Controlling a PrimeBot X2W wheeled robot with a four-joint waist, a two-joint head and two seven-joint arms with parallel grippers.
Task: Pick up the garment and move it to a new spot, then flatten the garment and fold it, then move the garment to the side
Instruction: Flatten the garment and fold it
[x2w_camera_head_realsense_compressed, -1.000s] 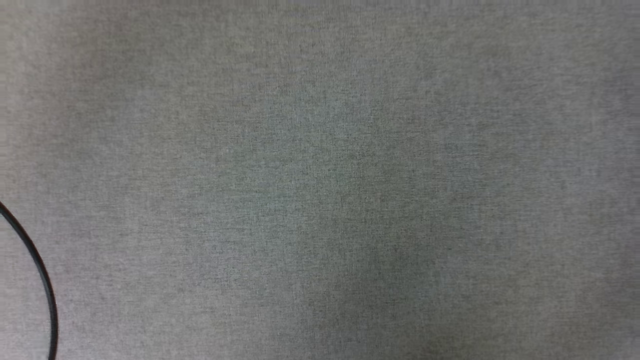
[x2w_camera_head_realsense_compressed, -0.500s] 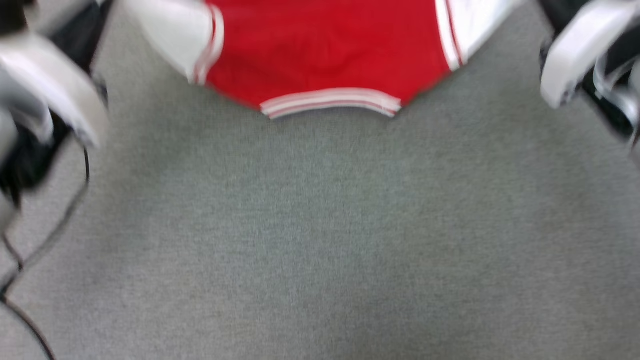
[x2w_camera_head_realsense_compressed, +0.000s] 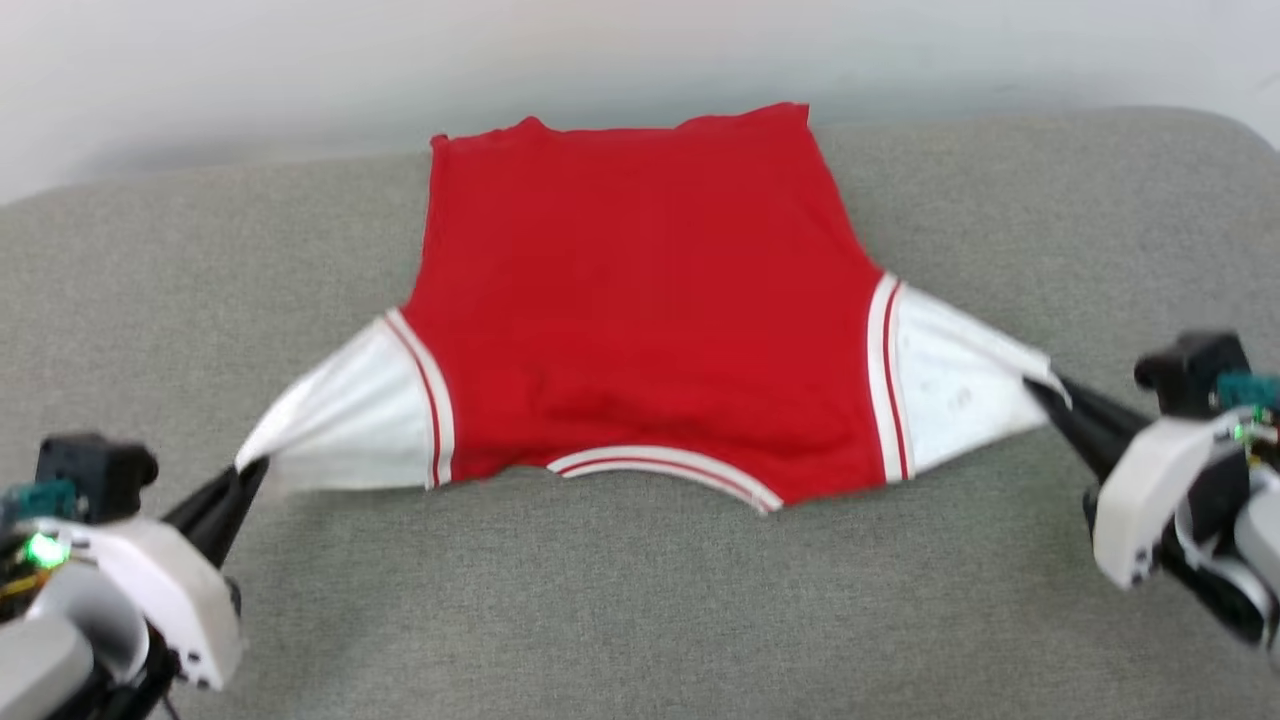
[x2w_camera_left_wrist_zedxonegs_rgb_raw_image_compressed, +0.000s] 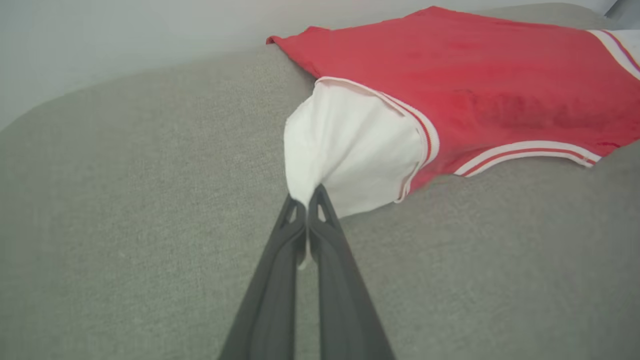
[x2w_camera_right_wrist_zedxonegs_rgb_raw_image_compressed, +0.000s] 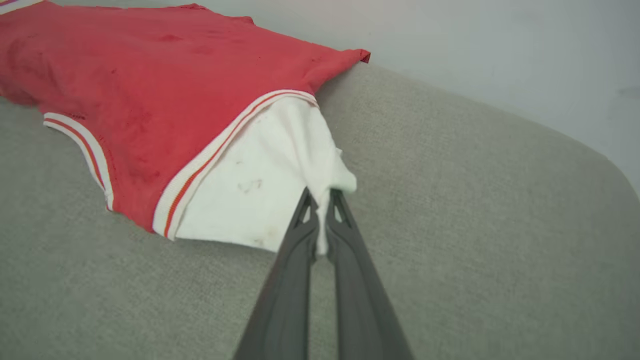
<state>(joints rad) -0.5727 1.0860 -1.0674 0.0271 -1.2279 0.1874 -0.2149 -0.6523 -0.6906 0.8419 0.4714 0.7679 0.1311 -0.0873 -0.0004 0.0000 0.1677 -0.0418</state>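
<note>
The garment (x2w_camera_head_realsense_compressed: 640, 300) is held spread over the grey cushioned surface (x2w_camera_head_realsense_compressed: 640, 620), plain red side up, collar trim toward me and hem at the far edge. Its lettering and number are hidden. My left gripper (x2w_camera_head_realsense_compressed: 248, 470) is shut on the tip of the white left sleeve (x2w_camera_left_wrist_zedxonegs_rgb_raw_image_compressed: 345, 150), pulling it outward. My right gripper (x2w_camera_head_realsense_compressed: 1040, 390) is shut on the tip of the white right sleeve (x2w_camera_right_wrist_zedxonegs_rgb_raw_image_compressed: 260, 185). In the wrist views the left gripper (x2w_camera_left_wrist_zedxonegs_rgb_raw_image_compressed: 306, 197) and right gripper (x2w_camera_right_wrist_zedxonegs_rgb_raw_image_compressed: 320, 197) each pinch white cloth. Both sleeves are stretched taut to the sides.
The surface ends at a rounded far edge (x2w_camera_head_realsense_compressed: 1100, 120) just behind the hem, with a pale wall (x2w_camera_head_realsense_compressed: 300, 60) beyond. Bare grey fabric stretches in front of the collar and on both sides of the garment.
The head camera has tilted up from bare fabric, bringing the whole garment and both grippers into view. Any move of the garment itself cannot be told apart from that shift.
</note>
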